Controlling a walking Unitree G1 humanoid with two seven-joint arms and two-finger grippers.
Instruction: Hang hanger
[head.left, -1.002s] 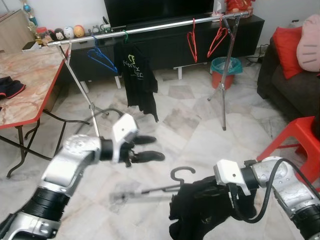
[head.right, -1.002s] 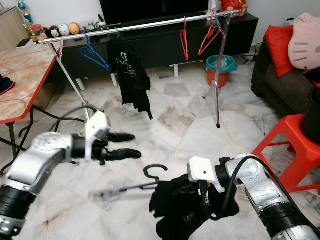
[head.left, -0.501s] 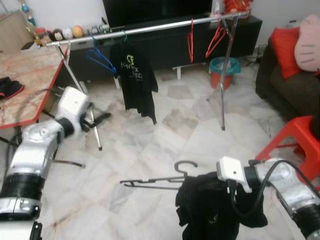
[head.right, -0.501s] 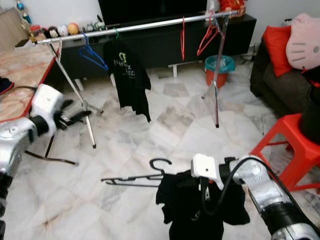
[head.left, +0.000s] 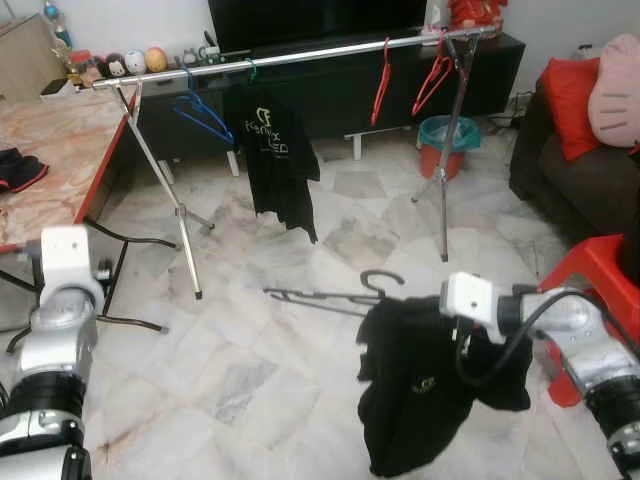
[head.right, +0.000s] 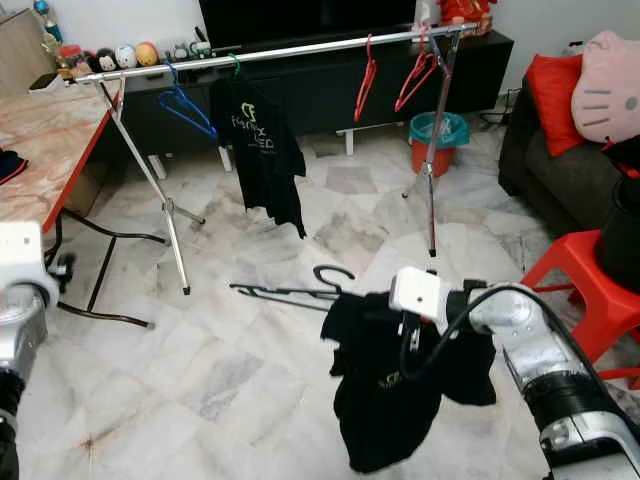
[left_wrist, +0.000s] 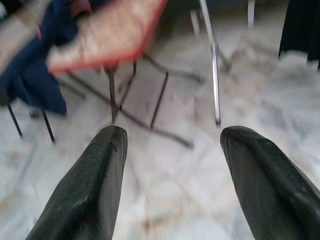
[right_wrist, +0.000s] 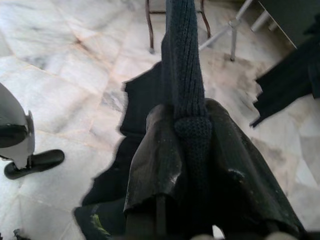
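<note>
right gripper (right_wrist: 187, 125): sits at about 4 o'clock in the head view, jaws clamped tight on the collar of the black shirt (head.left: 425, 375), so it's basically carrying the whole thing up off the floor

hanger (head.left: 330, 294): black one, stuck through the shirt's neck, hook up near dead centre of the head view, one bare arm poking out toward 9 o'clock, roughly level. Not on the rail, well apart from it

black shirt: dangles below the hanger, small yellow-green logo on the front

left gripper (left_wrist: 170, 165): out at 8 o'clock, pulled in by the robot's side, jaws spread wide with nothing between them, pointing down at the marble floor (head.left: 250, 370) and the bench legs

clothes rail (head.left: 300, 52): silver bar across 12 o'clock, with a blue hanger (head.left: 205, 115), another black tee (head.left: 275, 160) and two red hangers (head.left: 435, 70) on it

bench (head.left: 50, 160): red-edged, marble-look top, at 10 o'clock

red stool (head.left: 590, 280): at 3 o'clock, just beside the right arm
</note>
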